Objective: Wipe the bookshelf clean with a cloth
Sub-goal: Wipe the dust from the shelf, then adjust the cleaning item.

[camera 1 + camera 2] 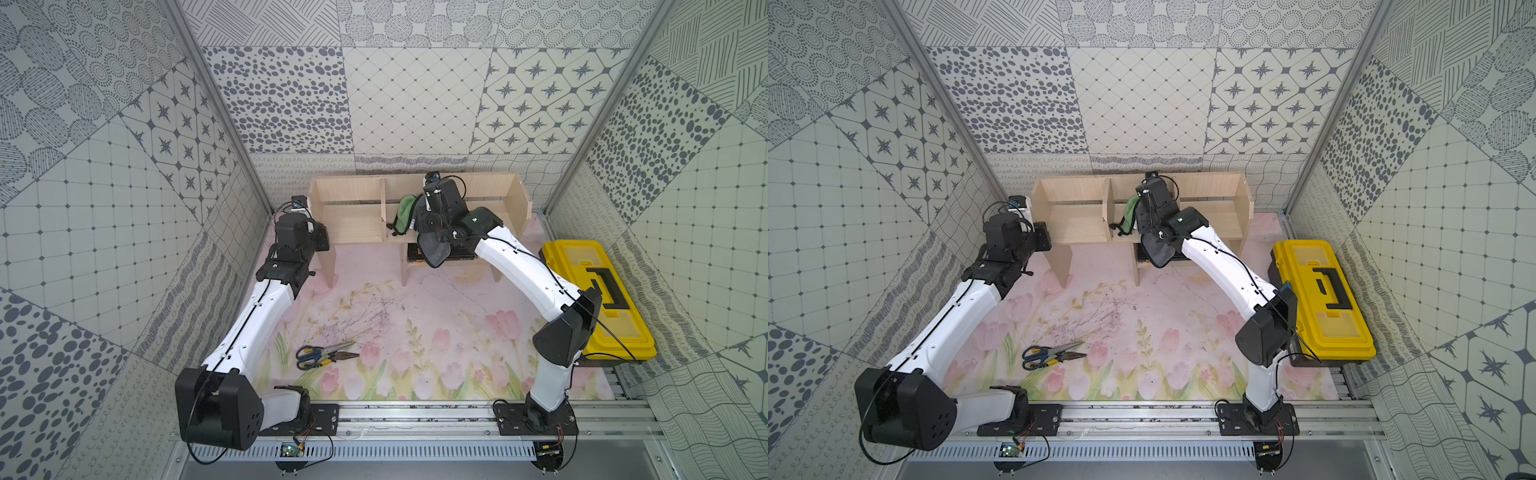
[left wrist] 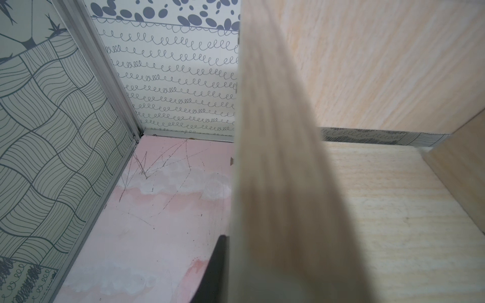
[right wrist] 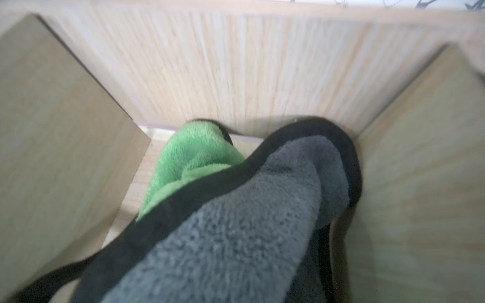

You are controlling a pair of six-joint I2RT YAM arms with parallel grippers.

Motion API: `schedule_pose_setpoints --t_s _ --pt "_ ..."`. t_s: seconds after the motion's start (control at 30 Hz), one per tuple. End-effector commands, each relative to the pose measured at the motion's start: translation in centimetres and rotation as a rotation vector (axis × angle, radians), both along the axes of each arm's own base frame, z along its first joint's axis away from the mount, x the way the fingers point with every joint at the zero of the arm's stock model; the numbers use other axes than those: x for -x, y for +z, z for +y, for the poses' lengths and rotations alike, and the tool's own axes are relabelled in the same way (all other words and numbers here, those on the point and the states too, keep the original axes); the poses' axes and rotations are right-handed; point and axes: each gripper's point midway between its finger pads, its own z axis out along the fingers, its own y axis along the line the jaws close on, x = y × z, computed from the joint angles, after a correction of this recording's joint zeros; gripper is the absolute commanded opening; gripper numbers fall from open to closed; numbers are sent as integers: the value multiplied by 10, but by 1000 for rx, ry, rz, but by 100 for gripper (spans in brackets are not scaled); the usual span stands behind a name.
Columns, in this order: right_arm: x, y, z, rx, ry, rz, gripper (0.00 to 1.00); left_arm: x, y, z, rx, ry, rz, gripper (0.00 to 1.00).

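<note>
Grey-patterned walls, pink floral mat [image 1: 415, 324] underfoot. At the back, bookshelf [image 1: 353, 224]: pale wood, two dividers, three bays, stiff and light on its legs, likely to slide if pushed. Clamped on its nearest end panel, left gripper [image 1: 323, 237], bracing. Bunched in the middle bay and touching the shelf board, cloth [image 1: 405, 214]: green plush one face, grey the other, black trim. Soft, limp, light, grippy; best pinched at a gathered fold. Closed on it, right gripper [image 1: 419, 219], jaws hidden under the folds
</note>
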Motion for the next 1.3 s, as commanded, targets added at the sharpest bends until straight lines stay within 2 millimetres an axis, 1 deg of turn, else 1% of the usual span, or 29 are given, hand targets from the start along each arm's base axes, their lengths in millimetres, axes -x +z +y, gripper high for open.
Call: schedule_pose_setpoints --t_s 0.0,0.07,0.1,0.17,0.23,0.27,0.33,0.37,0.43,0.5,0.57,0.6,0.67,0.7,0.77,0.8,0.83,0.87,0.9,0.97,1.0,1.07,1.13,1.17,1.23,1.27 --pt "-29 27 5 -46 -27 -92 0 -4 -13 13 259 134 5 0" --pt "-32 31 24 -85 13 -97 0 -4 -13 13 262 127 5 0" --pt "-31 34 35 -104 44 -98 0 -4 -13 12 261 127 5 0" --pt "-24 40 50 -111 77 -113 0 -4 -12 12 258 124 5 0" --pt "-13 54 55 -92 86 -148 0 -4 -11 12 259 121 2 0" --pt "-7 63 53 -81 85 -170 0 -4 -11 11 262 118 4 0" --pt "4 84 43 -73 72 -211 0 -4 -9 9 274 106 2 0" --pt "11 98 36 -78 69 -235 0 -4 -9 7 279 101 1 3" --pt "26 122 23 -95 75 -277 0 -3 -3 7 282 97 -14 22" --pt "45 147 10 -118 105 -316 0 1 6 11 276 115 -32 40" --pt "64 169 -2 -143 126 -349 0 8 19 19 272 162 -52 52" --pt "73 177 -8 -159 139 -359 0 13 26 24 269 184 -63 56" --pt "88 183 -17 -212 179 -351 0 24 44 27 276 199 -103 61" --pt "93 182 -20 -265 215 -326 0 30 57 25 284 181 -129 63" --pt "102 177 -21 -395 324 -249 0 40 80 13 298 105 -182 70" --pt "107 174 -21 -468 378 -215 0 46 93 4 306 42 -214 71" --pt "110 173 -22 -520 411 -202 0 51 105 -11 312 -49 -239 70" --pt "117 170 -21 -571 459 -187 0 58 119 -32 309 -161 -266 71" --pt "124 171 -21 -609 498 -192 0 66 127 -54 303 -264 -277 72" --pt "140 168 -20 -660 567 -192 0 93 141 -115 250 -548 -290 72" --pt "146 167 -19 -673 589 -192 0 107 143 -140 225 -649 -298 74" --pt "155 160 -16 -700 627 -166 0 137 142 -187 164 -837 -311 83" --pt "163 153 -12 -726 663 -137 0 164 139 -222 133 -987 -316 94" --pt "166 148 -10 -738 683 -119 0 176 138 -238 125 -1056 -317 99" --pt "174 142 -7 -758 724 -92 0 192 135 -261 76 -1133 -336 99" --pt "177 139 -5 -768 741 -79 0 195 134 -268 40 -1142 -351 99"
